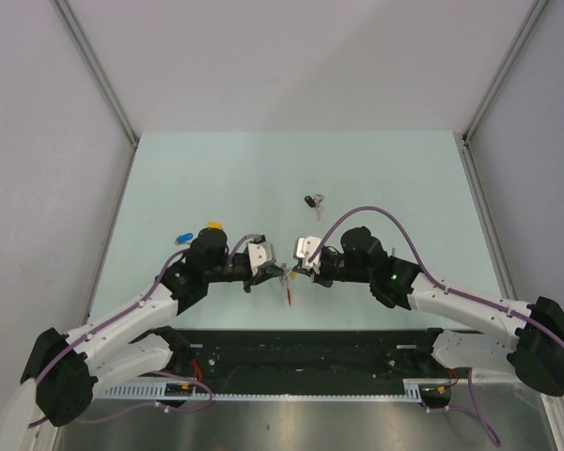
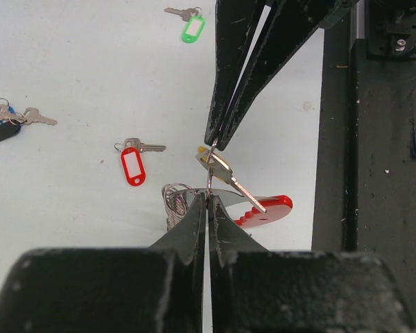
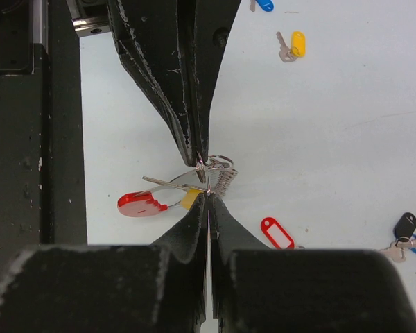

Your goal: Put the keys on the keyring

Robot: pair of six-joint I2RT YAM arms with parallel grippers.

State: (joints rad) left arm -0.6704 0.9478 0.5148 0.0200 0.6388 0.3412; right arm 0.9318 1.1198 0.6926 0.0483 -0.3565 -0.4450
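**Top view.** The arms met over the near middle of the worktop [image 1: 385, 178], left gripper [image 1: 276, 273] and right gripper [image 1: 301, 269] tip to tip. The keyring [image 1: 289, 295] hung between and just below them, showing only as a small red shape. A black-tagged key [image 1: 311, 200] and a blue-tagged key [image 1: 183, 237] lay apart from the arms.

**Left wrist view.** The left jaws were pressed shut on a thin wire of the keyring, beside its grey chain part [image 2: 173, 201]. The red band [image 2: 267, 207] stuck out to the right. The right jaws came in from above, also closed. The yellow-tagged key [image 2: 222, 170] hung just under their tips. A red-tagged key [image 2: 133, 165] and a green-tagged key [image 2: 192, 28] lay on the worktop, untouched.

**Right wrist view.** The right jaws were shut at the yellow tag, apparently pinching that key by its head. Its blade pointed left above the red band. A second yellow key [image 3: 295, 44] lay well away.

**Judgement.** The step in hand was threading the first key onto the ring. Whether the wire had passed through the key's hole could not be told. The next move calls for the left arm to hold the ring steady while the right arm makes a small, well-aligned slide along the wire. After that it must release and fetch a loose key.
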